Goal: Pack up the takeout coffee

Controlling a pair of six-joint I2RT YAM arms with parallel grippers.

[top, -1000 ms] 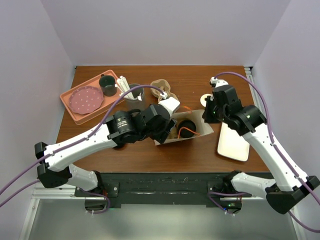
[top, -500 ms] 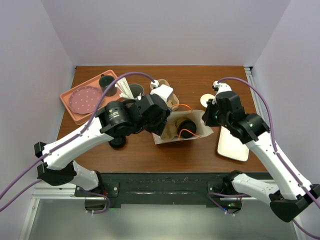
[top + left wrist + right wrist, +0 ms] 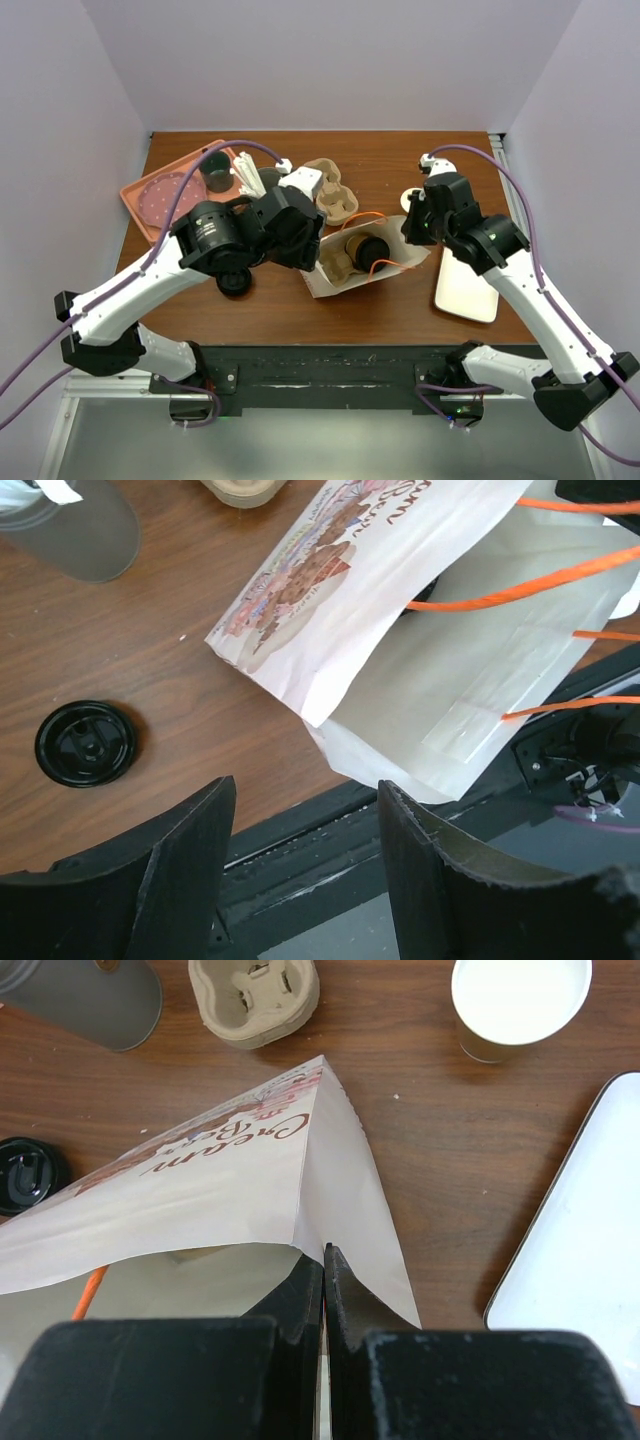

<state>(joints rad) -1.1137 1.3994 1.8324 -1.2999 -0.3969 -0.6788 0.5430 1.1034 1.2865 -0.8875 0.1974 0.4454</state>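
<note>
The right tool (image 3: 322, 1282) is closed tight on the upper edge of the printed paper bag (image 3: 230, 1185), which lies near the middle of the counter (image 3: 400, 160). The takeout coffee (image 3: 411, 197) is inside the bag; an open cup stands upright on the counter outside the bag, at about 1 o'clock from it in the top view and just beside the right tool. The left tool (image 3: 305, 800) hovers at the bag's 9 o'clock side with its fingers spread and nothing between them; a black lid (image 3: 87, 743) lies at the bag's 8 o'clock.
</note>
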